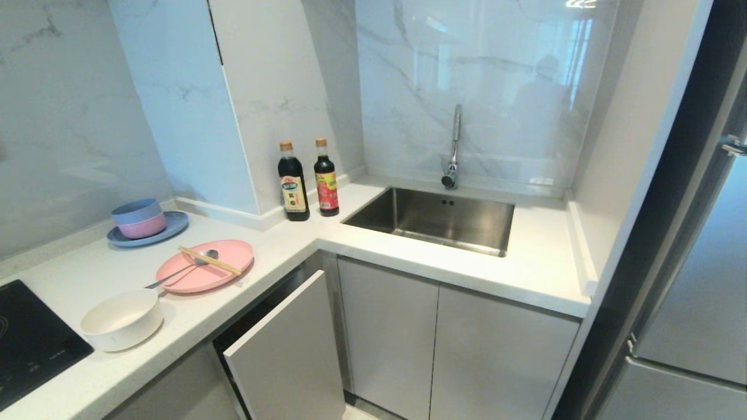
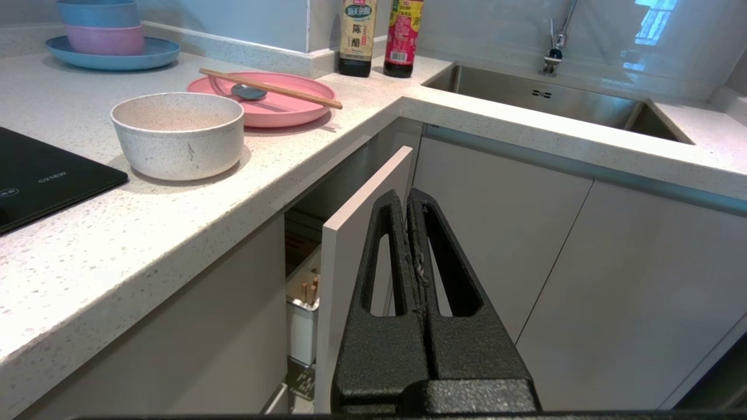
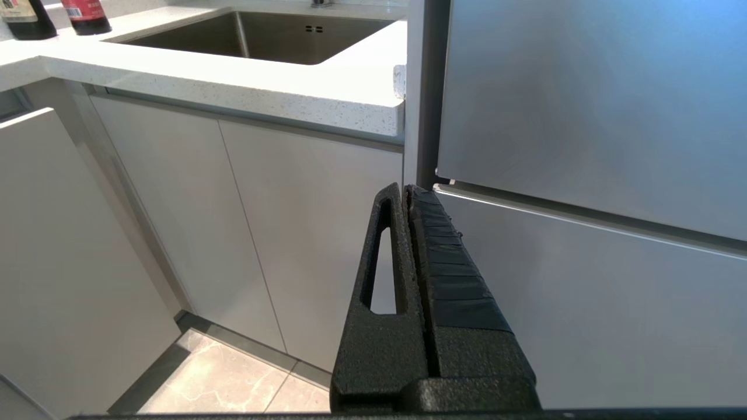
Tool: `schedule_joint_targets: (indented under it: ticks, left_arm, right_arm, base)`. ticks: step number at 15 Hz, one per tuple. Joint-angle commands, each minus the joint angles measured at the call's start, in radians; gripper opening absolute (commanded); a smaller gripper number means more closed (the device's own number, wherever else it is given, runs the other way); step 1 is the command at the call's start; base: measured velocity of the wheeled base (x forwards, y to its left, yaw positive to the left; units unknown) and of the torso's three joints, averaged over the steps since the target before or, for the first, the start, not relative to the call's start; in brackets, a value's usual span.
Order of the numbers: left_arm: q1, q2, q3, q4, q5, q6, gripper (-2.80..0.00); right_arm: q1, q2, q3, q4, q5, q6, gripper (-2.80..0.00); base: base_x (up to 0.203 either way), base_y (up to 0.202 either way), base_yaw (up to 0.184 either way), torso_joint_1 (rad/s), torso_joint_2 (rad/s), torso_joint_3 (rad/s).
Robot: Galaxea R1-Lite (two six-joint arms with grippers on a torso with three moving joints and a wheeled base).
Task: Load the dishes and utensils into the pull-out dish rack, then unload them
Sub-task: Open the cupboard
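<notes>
A white L-shaped tabletop (image 1: 408, 256) is seen from above, with the dishes laid out at its 9 o'clock side. The cream-white bowl (image 1: 121, 319) is set near the front edge, beside a black cooktop (image 1: 29, 344); the pink plate (image 1: 205, 265) lies just beyond it toward 1 o'clock. The chopsticks (image 1: 210, 260) are laid across the plate, and the grey spoon (image 1: 181, 272) rests with its bowl on the plate and its handle reaching toward the cream-white bowl. Below the plate, the pull-out dish rack (image 1: 286, 356) is drawn partly out — its pale front stands clear of the cabinet line, and a white utensil cup (image 2: 303, 326) is glimpsed behind it in the left wrist view. The left hand (image 2: 407, 201) is held low before that front, fingers pressed together and nothing gripped. The right hand (image 3: 405, 192) is likewise closed and empty, held near the grey refrigerator (image 3: 583, 175). A steel sink (image 1: 432, 219) sits at 12 o'clock.
</notes>
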Motion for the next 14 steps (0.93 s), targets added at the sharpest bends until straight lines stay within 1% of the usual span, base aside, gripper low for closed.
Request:
schedule_joint_targets:
  ticks: [1,14]
  left_arm:
    - [0.0,0.001,0.014,-0.001,0.001,0.0,-2.8]
    - [0.0,0.0,0.014,-0.001,0.001,-0.001,-2.8]
  right_arm:
    - [0.0,0.0,0.002,0.0,0.0,0.0,-2.8]
    - [0.0,0.0,0.002,0.0,0.0,0.0,-2.8]
  base:
    - [0.0,0.0,0.0,0.0,0.0,0.0]
    - [0.0,0.0,0.0,0.0,0.0,0.0]
